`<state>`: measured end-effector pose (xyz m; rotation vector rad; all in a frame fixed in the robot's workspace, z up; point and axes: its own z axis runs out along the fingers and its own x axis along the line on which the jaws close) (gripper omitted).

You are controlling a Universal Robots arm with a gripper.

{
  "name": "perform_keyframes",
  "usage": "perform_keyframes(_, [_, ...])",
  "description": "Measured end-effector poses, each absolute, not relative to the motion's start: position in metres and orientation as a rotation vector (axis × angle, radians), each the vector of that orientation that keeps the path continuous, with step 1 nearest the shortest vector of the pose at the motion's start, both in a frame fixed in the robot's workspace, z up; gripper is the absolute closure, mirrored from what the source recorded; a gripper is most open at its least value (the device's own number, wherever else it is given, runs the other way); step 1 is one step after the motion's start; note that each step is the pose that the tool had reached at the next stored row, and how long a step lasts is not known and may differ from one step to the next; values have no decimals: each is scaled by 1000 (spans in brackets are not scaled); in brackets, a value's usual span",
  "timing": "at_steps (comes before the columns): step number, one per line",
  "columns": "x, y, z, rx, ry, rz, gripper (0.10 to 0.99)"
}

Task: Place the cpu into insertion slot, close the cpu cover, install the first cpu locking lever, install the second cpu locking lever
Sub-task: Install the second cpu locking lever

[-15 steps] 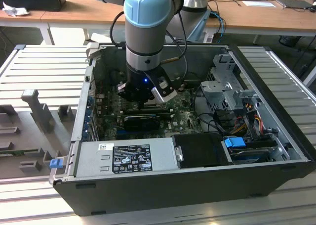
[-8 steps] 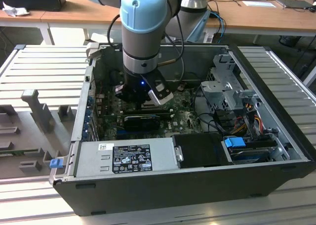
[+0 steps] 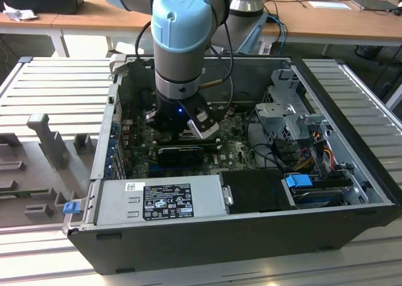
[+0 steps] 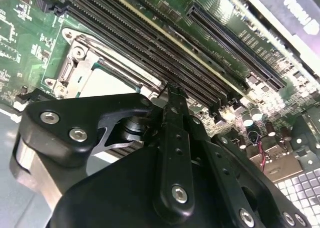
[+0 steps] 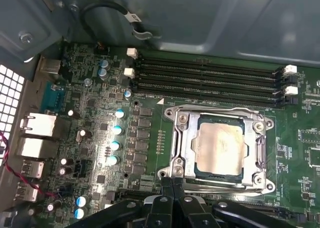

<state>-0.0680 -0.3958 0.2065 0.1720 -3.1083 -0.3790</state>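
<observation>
The cpu (image 5: 220, 145), a pale silvery square chip, lies flat in the insertion slot, whose black frame (image 5: 220, 119) shows as a thin rim around it. The silver cpu cover (image 5: 184, 133) lies down over the chip's edges, with the chip showing through its window. Thin metal levers (image 5: 263, 148) run along the cover's sides; whether they are latched I cannot tell. My gripper (image 5: 172, 185) hovers just beside one edge of the socket, fingers pressed together with nothing between them. The second wrist view shows the shut gripper (image 4: 172, 93) beside the cpu (image 4: 107, 82). In the exterior view the gripper (image 3: 179, 129) reaches down into the open case.
Long black memory slots (image 5: 205, 77) run along the socket's far side, with the grey case wall (image 5: 200, 22) beyond. Capacitors (image 5: 116, 130) and rear ports (image 5: 35, 133) stand to one side. A black expansion card (image 3: 182, 153), the power supply (image 3: 163, 198) and a drive cage (image 3: 289, 110) crowd the case.
</observation>
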Motion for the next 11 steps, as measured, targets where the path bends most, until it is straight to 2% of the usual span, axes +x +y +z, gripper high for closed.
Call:
perform_keyframes(4, [-69, -405, 204, 173, -3101, -454, 980])
perform_keyframes(11, [-70, -410, 199, 173, -3091, -530, 980])
